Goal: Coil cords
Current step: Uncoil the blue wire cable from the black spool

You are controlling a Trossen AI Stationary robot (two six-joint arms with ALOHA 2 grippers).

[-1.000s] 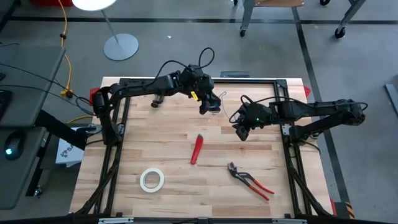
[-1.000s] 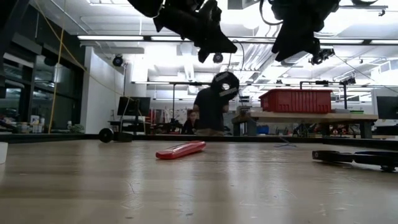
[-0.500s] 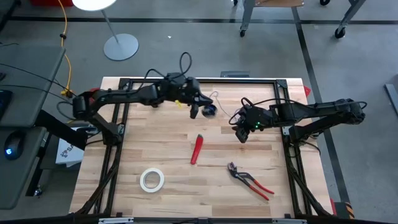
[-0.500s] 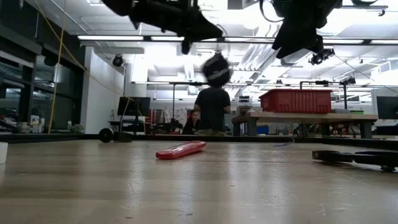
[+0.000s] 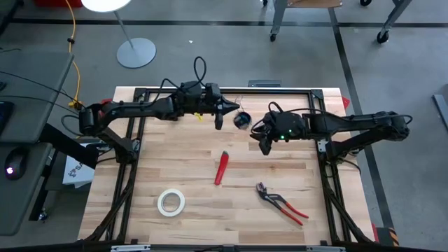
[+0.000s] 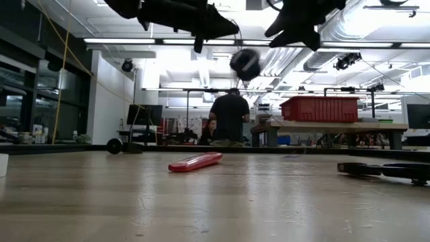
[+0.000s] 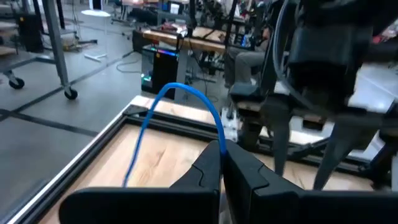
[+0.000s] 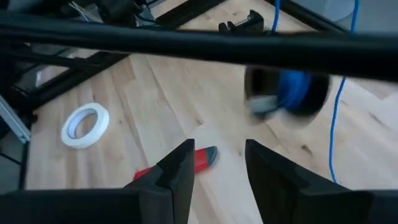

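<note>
Spool (image 5: 241, 120) hangs between left gripper (image 5: 220, 123), fingers clamped on blue wire (image 7: 186, 99), and right gripper (image 5: 264, 148), fingers apart.

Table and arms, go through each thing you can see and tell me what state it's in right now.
Left gripper: shut on the wire, raised over the table's far side.
Wire: blue, arching up from the left gripper's fingers.
Spool: in the air between the arms, blurred.
Right gripper: open, empty, raised.
Red tool: lying flat mid-table.
Tape roll: lying flat.
Pliers: lying flat.
</note>
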